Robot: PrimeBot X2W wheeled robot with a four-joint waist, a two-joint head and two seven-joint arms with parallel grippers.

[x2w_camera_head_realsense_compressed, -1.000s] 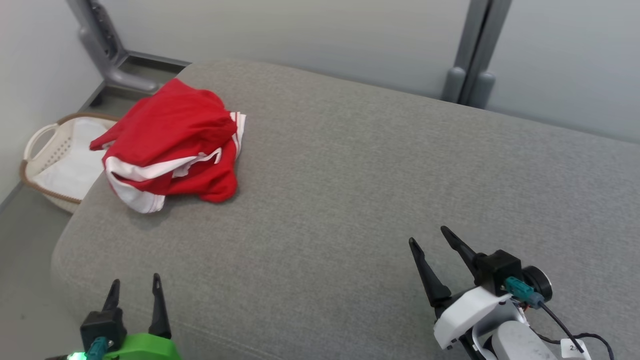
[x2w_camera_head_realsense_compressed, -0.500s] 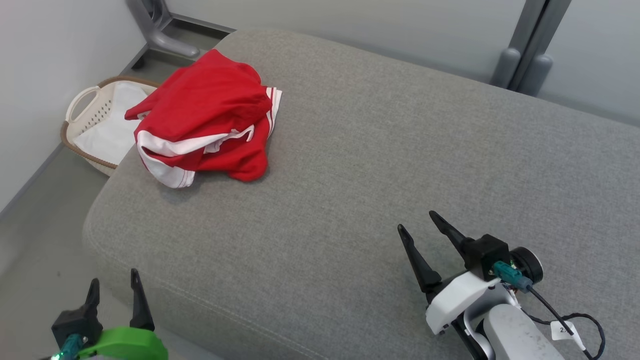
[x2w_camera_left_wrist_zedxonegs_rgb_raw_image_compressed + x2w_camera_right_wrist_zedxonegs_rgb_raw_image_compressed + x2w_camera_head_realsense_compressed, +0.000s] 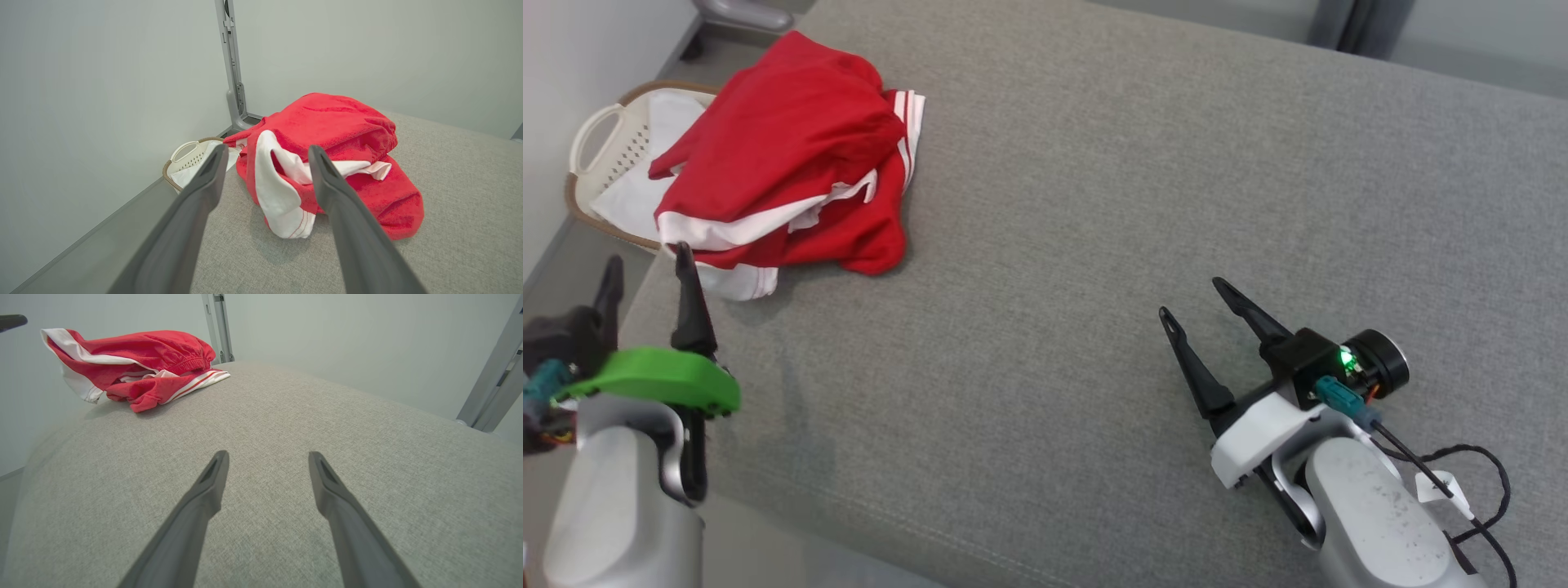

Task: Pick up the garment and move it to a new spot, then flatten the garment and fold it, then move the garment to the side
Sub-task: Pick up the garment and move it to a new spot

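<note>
Partly, the garment [image 3: 784, 155] hides the basket [image 3: 582, 140].

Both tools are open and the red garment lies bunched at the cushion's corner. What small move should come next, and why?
Probably ease the left tool forward onto the red garment. It stands open just short of the white-trimmed edge; the garment lies crumpled and untouched at the left corner of the grey cushion, while the right tool hangs open far off.
</note>
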